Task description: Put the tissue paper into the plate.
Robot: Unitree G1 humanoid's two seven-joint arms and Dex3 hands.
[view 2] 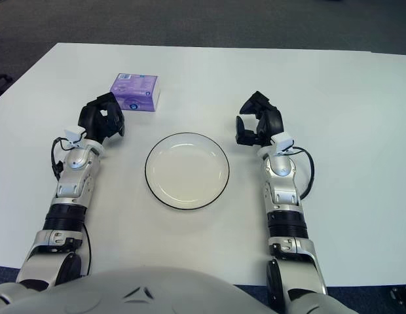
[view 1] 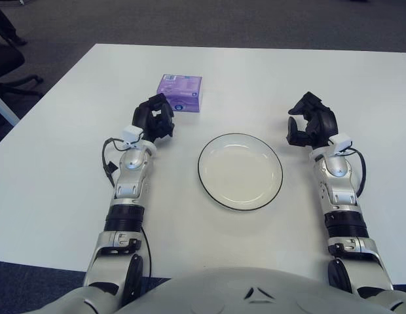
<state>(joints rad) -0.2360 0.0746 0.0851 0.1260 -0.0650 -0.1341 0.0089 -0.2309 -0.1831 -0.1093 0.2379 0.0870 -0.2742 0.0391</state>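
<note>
left eye view, purple boxy tissue pack [view 1: 180, 92], round glossy plate [view 1: 240, 171]

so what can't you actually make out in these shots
- Print on the purple tissue pack: too small to read, both views.
- Left hand fingers versus the pack: contact unclear, the hand covers that corner.
- Right hand beside the plate: palm side faces away.

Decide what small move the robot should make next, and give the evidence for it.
Probably the left hand should reach forward and slightly right to the tissue pack. The pack lies on the table just beyond that hand, ungrasped, and the plate holds nothing. The right hand shows right of the plate, much farther from the pack.
</note>
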